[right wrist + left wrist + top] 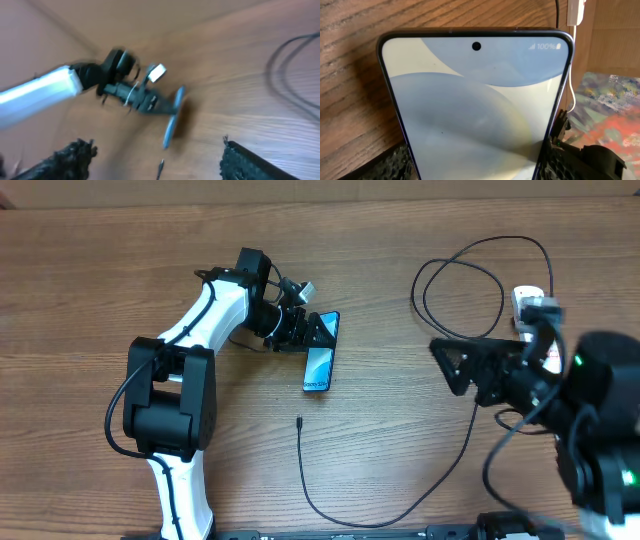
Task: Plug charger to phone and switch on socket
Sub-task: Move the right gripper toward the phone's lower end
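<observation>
The left jaws are clamped on the long side edges of the phone (319,368), near the middle of the counter (90,260). The tip of the charger (301,442) lies just below the phone's bottom edge, not touching it, with bare wood around it. The right jaws stand wide apart and hold nothing, near the socket (527,298) by the right edge.

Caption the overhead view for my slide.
Left gripper holds the phone; the charger's connector tip lies unplugged on the table nearby; right gripper open.
</observation>
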You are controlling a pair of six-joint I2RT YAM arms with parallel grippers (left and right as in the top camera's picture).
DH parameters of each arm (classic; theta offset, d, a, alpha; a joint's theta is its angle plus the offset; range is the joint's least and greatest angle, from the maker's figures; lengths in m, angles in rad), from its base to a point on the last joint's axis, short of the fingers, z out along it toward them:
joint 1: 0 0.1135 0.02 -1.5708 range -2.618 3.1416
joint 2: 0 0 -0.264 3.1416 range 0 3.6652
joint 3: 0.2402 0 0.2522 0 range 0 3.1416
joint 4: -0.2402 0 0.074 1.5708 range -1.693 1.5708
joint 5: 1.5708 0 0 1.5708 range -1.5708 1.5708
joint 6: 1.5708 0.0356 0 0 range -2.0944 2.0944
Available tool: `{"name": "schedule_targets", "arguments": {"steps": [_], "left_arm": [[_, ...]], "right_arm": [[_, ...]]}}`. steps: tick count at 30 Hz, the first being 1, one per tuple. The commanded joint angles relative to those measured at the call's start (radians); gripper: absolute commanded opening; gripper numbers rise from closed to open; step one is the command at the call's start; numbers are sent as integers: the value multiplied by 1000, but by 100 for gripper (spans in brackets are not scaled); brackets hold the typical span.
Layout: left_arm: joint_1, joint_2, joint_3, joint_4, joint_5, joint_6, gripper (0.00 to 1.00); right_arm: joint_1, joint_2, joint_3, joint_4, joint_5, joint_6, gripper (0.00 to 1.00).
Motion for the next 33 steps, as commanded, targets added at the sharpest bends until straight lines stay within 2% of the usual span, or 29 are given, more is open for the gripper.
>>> {"name": "schedule_targets", "arguments": {"steps": [1, 10, 23, 33], "left_arm": [[-4, 8, 26, -7, 50, -12, 66], [-4, 8, 26, -22, 50, -18, 66], [-4, 8, 26, -31, 50, -29, 67], [-4, 8, 26, -41, 50, -29, 66]], "right_arm": [[24, 80, 21, -31, -133, 19, 80], [198, 351, 20, -79, -63, 24, 76], [451, 711, 20, 161, 53, 175, 77], [484, 875, 20, 299, 60, 236, 75]]}}
